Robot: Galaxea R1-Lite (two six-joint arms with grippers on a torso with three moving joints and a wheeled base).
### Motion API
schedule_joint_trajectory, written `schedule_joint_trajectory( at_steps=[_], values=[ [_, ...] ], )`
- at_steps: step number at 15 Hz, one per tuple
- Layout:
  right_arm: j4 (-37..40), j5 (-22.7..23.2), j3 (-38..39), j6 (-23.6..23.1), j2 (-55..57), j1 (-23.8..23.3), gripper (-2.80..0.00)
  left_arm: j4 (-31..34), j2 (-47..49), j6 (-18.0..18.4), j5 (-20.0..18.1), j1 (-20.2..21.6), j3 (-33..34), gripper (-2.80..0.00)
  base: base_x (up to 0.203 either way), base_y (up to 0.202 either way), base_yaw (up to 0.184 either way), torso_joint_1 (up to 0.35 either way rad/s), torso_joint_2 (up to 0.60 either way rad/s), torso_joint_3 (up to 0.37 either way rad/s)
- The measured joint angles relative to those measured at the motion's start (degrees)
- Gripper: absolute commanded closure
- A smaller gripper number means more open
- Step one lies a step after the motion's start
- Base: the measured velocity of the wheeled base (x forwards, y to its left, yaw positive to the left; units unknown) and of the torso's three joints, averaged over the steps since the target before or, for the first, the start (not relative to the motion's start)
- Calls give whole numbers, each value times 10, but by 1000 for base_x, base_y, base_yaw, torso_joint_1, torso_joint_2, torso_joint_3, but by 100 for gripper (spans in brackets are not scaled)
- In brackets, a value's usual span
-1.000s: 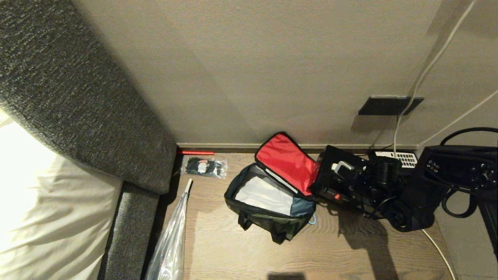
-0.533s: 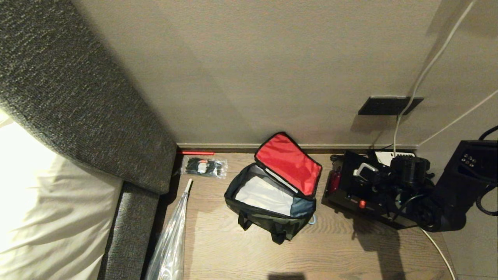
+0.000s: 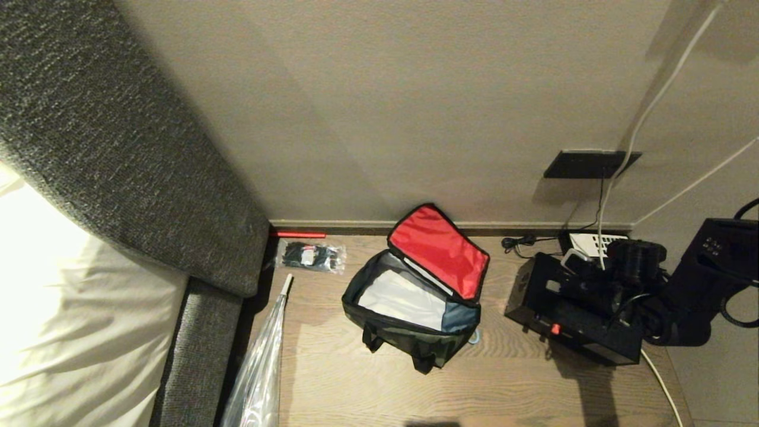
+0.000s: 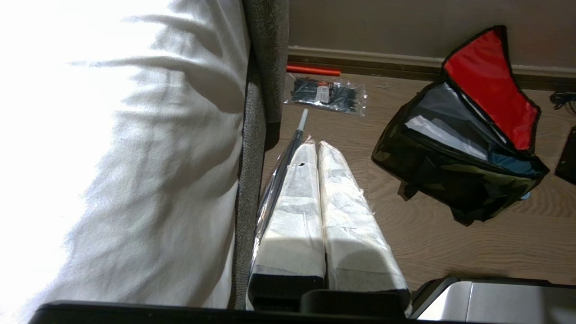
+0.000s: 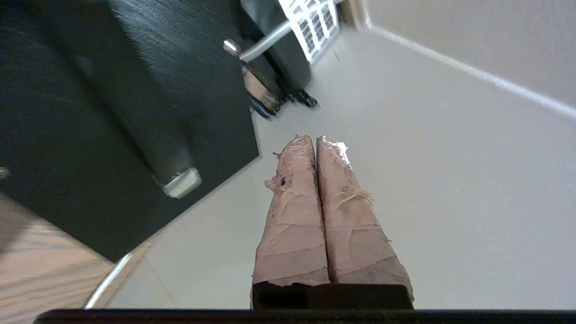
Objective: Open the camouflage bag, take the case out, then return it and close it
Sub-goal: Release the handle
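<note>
- The camouflage bag (image 3: pixel 415 332) stands open in the middle of the wooden floor (image 3: pixel 356 385). Its red-lined lid (image 3: pixel 439 249) is thrown back toward the wall, and its pale interior is empty.
- The case (image 3: pixel 584 344) is out of the bag and well apart from it on my robot's right, with its small red catch (image 3: pixel 555 328) on the edge facing the camera. I cannot tell whether it lies fully flat on the boards.
- My right arm (image 3: pixel 658 296) hangs over the case's far end, beside the white slotted device (image 3: pixel 593 242).
- In the wrist view the right gripper (image 5: pixel 315 139) has its taped fingers (image 5: pixel 292 216) pressed tip to tip. Nothing shows between them, and the case's dark face (image 5: pixel 135 90) runs alongside them rather than in their bite.
- The left gripper (image 4: pixel 315 146) is parked high beside the bed (image 4: pixel 112 157), likewise clamped together on nothing. The bag (image 4: pixel 450 175) lies ahead of it, across open floor.
- The relation I am steering by is that the bag lies to the left of the case, with bare floor between them. The case's long edge slants much as the bag's near wall does.
- I judge the return needs little turning, only a fresh hold and a sideways carry over the rim.
- The right arm is plainly nearer the case, so the job falls to it.
</note>
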Motion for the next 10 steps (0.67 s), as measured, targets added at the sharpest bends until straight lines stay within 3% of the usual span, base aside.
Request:
schedule_joint_trajectory(
  at_steps=[4, 8, 10],
  values=[
    [30, 4, -5, 19, -4, 2, 0, 0, 0, 0, 0, 0, 0, 0, 0, 0, 0, 0, 0, 0],
    [130, 10, 52, 99, -115, 38, 0, 0, 0, 0, 0, 0, 0, 0, 0, 0, 0, 0, 0, 0],
    [197, 36, 86, 157, -186, 74, 0, 0, 0, 0, 0, 1, 0, 0, 0, 0, 0, 0, 0, 0]
  ],
)
